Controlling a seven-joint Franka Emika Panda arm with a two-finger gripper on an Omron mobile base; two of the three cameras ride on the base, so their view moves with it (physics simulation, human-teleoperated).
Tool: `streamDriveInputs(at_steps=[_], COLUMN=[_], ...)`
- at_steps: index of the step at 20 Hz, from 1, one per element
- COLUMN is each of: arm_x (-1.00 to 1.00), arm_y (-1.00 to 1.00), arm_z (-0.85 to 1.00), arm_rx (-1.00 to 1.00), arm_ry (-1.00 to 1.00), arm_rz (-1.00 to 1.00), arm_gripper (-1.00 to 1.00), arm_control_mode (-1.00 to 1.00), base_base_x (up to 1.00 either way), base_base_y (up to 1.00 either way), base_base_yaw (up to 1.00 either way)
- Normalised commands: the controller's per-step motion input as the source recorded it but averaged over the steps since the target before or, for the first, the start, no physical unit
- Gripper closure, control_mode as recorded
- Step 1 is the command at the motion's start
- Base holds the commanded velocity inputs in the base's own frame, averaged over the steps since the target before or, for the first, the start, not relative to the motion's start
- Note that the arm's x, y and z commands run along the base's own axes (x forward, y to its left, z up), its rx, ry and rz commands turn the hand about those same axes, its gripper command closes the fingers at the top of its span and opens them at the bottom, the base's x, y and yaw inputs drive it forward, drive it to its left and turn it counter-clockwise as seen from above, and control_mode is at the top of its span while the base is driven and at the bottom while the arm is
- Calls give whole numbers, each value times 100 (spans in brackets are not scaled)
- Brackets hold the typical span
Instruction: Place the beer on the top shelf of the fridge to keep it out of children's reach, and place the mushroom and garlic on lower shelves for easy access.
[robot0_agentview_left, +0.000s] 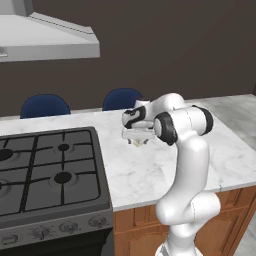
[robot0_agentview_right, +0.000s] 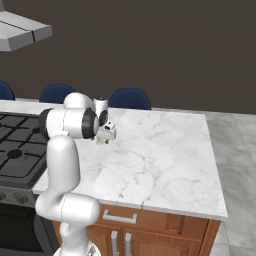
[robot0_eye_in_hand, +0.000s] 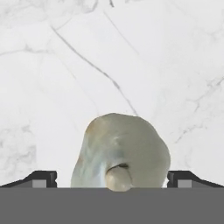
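Gripper (robot0_eye_in_hand: 112, 177) low over the marble counter (robot0_eye_in_hand: 57, 65), jaws spread wide, one finger tip either side of the garlic (robot0_eye_in_hand: 120, 151), not yet pinching it. Bulb lies on the stone directly beneath the hand, presumably straddled so a closing pinch can catch its widest part. Base views: hand bent down near the counter's middle, stove (robot0_agentview_left: 47, 172) to its left. Beyond, blue chairs (robot0_agentview_left: 122, 98) along the far edge.

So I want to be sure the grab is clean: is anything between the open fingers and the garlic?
Nothing visible. The garlic sits on the marble counter directly between the open gripper's fingertips.
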Motion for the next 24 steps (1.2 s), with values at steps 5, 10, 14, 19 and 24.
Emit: streamDriveInputs(at_steps=[5,10,14,19,24], arm_x=[25,2,-29,-38,-59], arm_y=[0,0,0,0,0], arm_z=[-27,-43,-51,-40,-3], arm_rx=[0,0,-1,0,0], arm_ry=[5,10,15,7,-17], arm_rz=[0,0,0,0,0], arm_gripper=[-100,100,100,100,100], arm_control_mode=[-100,-100,-100,-100,-100], base_base_x=[0,0,0,0,0], base_base_y=[0,0,0,0,0], base_base_yaw=[0,0,0,0,0])
